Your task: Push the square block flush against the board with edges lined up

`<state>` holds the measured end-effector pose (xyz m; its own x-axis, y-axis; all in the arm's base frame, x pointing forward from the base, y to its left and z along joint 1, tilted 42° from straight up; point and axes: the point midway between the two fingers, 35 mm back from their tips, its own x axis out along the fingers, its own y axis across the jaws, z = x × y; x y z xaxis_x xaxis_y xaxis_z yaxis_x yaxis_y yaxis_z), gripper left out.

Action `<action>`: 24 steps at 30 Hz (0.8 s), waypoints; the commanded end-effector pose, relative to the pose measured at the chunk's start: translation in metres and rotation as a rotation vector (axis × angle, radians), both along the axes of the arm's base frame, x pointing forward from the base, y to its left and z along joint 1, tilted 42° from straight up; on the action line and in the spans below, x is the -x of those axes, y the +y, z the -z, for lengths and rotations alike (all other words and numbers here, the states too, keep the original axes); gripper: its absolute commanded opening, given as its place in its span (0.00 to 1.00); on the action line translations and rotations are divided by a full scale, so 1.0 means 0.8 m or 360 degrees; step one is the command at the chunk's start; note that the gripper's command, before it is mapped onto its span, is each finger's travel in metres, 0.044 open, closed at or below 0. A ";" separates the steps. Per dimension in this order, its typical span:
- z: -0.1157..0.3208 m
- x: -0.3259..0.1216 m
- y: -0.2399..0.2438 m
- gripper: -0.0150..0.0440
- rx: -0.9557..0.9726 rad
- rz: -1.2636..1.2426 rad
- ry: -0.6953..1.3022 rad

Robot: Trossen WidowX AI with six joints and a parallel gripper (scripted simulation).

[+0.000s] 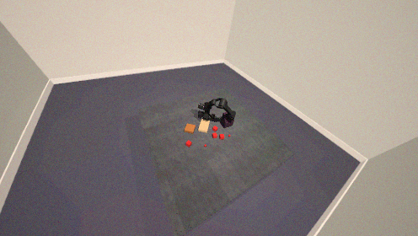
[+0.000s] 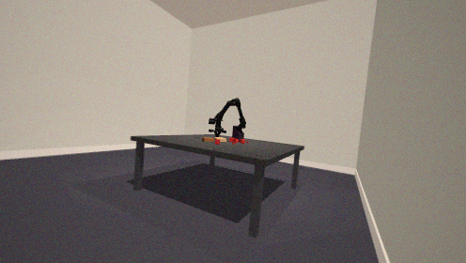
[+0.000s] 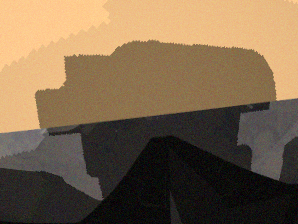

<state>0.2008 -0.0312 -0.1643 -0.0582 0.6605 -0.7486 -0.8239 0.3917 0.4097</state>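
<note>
The orange square block [image 1: 190,128] [image 2: 206,139] lies flat on the table. The pale tan board [image 1: 204,126] [image 3: 210,22] lies flat to its right in the top view, with a narrow strip of table between them. My gripper [image 1: 202,118] [image 2: 217,135] [image 3: 161,147] is shut and holds nothing. It points down at the board's far end in the top view. In the wrist view the board's straight edge runs just beyond the fingertips, and the gripper's shadow falls across the board. Whether the fingertips touch the board cannot be told.
Red cubes [image 1: 215,136] [image 1: 222,136] [image 1: 189,143] and smaller red pieces [image 1: 205,146] [image 1: 229,136] lie on the near side and to the right of the board. Another red piece [image 1: 215,128] lies close to the board's right side. The arm's base [image 1: 227,120] stands farther right.
</note>
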 end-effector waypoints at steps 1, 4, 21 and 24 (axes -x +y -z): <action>-0.003 -0.004 0.004 0.25 -0.0001 0.0000 -0.0003; -0.005 -0.008 0.007 0.25 0.0000 0.0001 -0.0003; -0.020 -0.026 0.025 0.25 0.0002 0.0002 -0.0004; -0.023 -0.029 0.028 0.25 0.0001 0.0002 -0.0004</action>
<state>0.2218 -0.0137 -0.1481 -0.0536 0.6544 -0.7542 -0.8226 0.3993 0.4050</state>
